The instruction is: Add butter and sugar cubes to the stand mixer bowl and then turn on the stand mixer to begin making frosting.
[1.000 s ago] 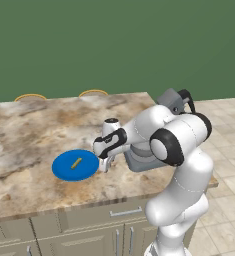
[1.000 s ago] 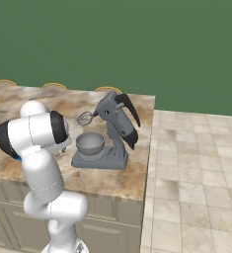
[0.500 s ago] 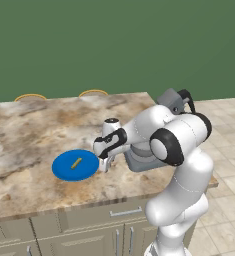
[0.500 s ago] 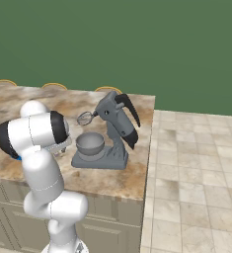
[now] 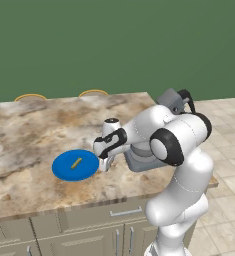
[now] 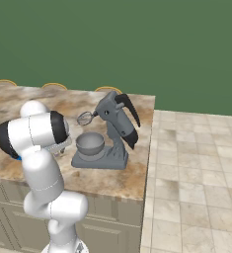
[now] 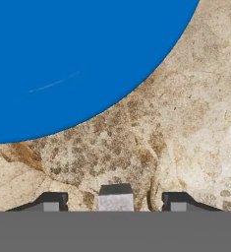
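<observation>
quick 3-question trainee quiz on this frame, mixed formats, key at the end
1. True or false: the butter lies on the blue plate.
2. In the hand view, what sits between the fingertips of the end effector?
A. a sugar cube
B. the wire whisk
C. a spoon
3. Fill in: the stand mixer bowl sits on the base of the ____.

Key
1. True.
2. A. The small grey cube rests on the counter beside the plate, with a gap to each fingertip, so the end effector is not yet gripping it.
3. stand mixer, whose head is tilted up.
</observation>
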Controlling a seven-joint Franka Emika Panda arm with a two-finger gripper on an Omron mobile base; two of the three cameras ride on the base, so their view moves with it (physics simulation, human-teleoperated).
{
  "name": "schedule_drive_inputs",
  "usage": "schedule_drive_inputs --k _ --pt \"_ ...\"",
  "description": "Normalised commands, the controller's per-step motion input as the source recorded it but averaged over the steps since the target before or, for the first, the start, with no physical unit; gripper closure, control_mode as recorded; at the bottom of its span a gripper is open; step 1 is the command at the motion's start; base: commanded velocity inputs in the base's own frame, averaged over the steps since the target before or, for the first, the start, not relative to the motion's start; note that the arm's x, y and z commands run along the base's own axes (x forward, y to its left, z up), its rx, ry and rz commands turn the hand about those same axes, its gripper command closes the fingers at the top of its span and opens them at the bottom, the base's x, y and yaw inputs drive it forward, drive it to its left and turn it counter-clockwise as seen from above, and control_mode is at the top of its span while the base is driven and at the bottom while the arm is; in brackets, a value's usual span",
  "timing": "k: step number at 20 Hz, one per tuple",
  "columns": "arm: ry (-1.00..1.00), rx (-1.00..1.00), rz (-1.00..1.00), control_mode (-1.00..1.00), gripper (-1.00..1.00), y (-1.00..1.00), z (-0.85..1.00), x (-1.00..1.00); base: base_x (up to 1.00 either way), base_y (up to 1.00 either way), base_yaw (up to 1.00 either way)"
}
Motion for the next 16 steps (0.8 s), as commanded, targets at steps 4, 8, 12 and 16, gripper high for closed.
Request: schedule_drive_inputs --k 4,8,12,16 --pt "0.00 0.00 0.00 -1.00 1.00 0.00 0.00 0.00 0.00 0.00 0.00" --pt "0.00 0.00 0.00 -1.00 1.00 0.00 0.00 0.00 0.00 0.00 0.00" --pt "0.00 0.00 0.00 -1.00 1.00 0.00 0.00 0.00 0.00 0.00 0.00" --pt "0.00 0.00 0.00 -1.00 1.00 0.00 0.00 0.00 0.00 0.00 0.00"
